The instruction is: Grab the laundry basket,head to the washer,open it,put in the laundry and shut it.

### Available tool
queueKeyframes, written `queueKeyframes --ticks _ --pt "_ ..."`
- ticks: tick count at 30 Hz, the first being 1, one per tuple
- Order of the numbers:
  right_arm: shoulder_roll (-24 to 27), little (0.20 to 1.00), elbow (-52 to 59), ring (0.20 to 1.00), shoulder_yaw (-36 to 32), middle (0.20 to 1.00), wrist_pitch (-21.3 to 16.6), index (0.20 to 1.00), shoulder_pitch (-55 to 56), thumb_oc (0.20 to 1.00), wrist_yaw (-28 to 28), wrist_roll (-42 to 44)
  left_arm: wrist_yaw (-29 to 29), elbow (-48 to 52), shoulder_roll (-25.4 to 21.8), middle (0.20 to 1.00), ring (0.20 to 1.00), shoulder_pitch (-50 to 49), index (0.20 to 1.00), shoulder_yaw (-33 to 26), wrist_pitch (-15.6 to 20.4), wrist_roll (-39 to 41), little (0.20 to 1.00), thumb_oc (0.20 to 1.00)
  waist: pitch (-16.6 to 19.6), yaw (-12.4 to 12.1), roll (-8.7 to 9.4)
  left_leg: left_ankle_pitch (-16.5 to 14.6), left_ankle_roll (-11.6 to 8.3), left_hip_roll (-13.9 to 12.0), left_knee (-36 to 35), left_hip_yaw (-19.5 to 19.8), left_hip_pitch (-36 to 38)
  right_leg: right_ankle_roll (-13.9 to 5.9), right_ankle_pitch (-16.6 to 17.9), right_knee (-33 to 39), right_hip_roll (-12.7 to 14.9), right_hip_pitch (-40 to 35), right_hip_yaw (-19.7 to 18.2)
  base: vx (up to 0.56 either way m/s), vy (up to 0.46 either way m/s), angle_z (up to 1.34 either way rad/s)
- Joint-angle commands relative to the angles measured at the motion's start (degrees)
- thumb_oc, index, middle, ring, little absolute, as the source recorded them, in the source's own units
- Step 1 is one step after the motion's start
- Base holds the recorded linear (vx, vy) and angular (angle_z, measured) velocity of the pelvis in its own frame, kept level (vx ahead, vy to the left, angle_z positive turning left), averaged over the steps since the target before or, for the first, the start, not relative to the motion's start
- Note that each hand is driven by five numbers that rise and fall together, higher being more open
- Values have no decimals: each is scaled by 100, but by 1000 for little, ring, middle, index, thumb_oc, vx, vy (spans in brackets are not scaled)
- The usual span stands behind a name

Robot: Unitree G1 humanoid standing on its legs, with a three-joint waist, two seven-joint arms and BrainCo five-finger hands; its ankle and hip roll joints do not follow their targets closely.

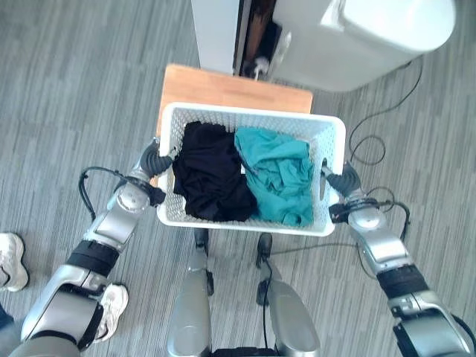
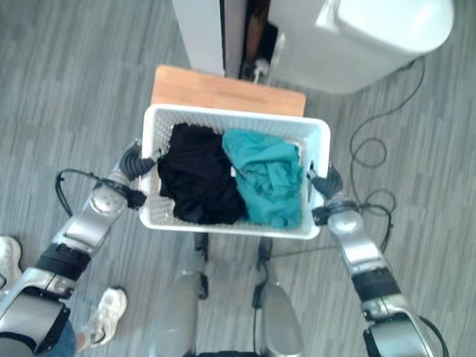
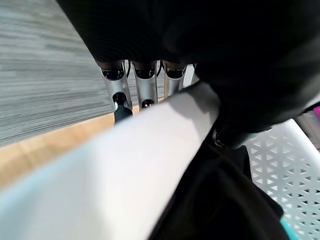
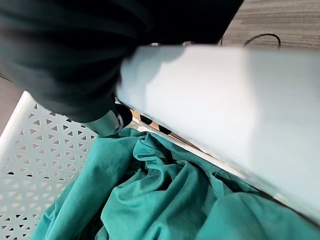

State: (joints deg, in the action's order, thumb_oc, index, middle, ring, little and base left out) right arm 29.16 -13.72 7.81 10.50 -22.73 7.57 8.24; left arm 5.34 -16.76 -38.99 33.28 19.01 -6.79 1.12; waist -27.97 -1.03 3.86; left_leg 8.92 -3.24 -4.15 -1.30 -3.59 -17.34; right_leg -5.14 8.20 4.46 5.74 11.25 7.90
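A white perforated laundry basket (image 1: 245, 112) sits between my two hands, over the near edge of a small wooden table (image 1: 223, 88). Inside lie a black garment (image 1: 212, 175) on the left and a teal garment (image 1: 282, 175) on the right. My left hand (image 1: 155, 160) is shut on the basket's left rim (image 3: 125, 175); its fingers (image 3: 120, 90) run outside the rim, near the black garment (image 3: 220, 200). My right hand (image 1: 342, 181) is shut on the right rim (image 4: 240, 110), its thumb (image 4: 112, 120) inside above the teal garment (image 4: 165, 200). The white washer (image 1: 357, 37) stands beyond, at the far right.
A white upright panel (image 1: 216, 33) stands behind the table, with a dark gap between it and the washer. A person's white shoes (image 1: 11, 260) show on the grey floor at the lower left. A thin cable (image 1: 372, 141) loops on the floor right of the basket.
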Motion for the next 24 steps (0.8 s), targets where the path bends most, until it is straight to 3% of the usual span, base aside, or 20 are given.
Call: queueKeyframes --ticks 1,10,14,23,24 --pt "442 200 463 200 -134 200 -239 200 205 200 -569 134 -513 459 -50 200 200 60 200 255 461 -61 200 200 1181 6 23 -861 120 1 401 314 117 -305 -992 -935 335 14 -282 104 -4 -9" --pt "914 200 364 200 -362 200 -78 200 400 200 -1002 189 -990 467 234 200 200 177 200 735 402 112 200 200 1987 73 -145 -955 140 -30 131 317 1080 -322 -1228 -978 286 -718 -278 62 -40 -9" --pt "1011 200 385 200 -506 200 -59 200 531 200 -997 147 -1015 331 381 200 200 337 200 874 362 108 200 200 2186 118 -169 -981 118 -56 67 341 1330 -295 -1336 -994 241 -953 -280 59 -50 2" --pt "1220 200 508 200 -858 200 -63 200 891 200 -939 229 -1045 80 643 200 200 706 200 1100 323 138 200 200 2287 235 -144 -1090 32 -136 337 406 1324 -216 -1312 -771 137 -1163 -324 -6 -39 5" --pt "1298 200 482 200 -866 200 -106 200 829 200 -894 302 -1042 24 604 200 200 789 200 1133 320 153 200 200 2216 221 -85 -1148 -58 -115 696 642 1172 -215 -1262 -719 137 -1125 -480 -153 27 -2"
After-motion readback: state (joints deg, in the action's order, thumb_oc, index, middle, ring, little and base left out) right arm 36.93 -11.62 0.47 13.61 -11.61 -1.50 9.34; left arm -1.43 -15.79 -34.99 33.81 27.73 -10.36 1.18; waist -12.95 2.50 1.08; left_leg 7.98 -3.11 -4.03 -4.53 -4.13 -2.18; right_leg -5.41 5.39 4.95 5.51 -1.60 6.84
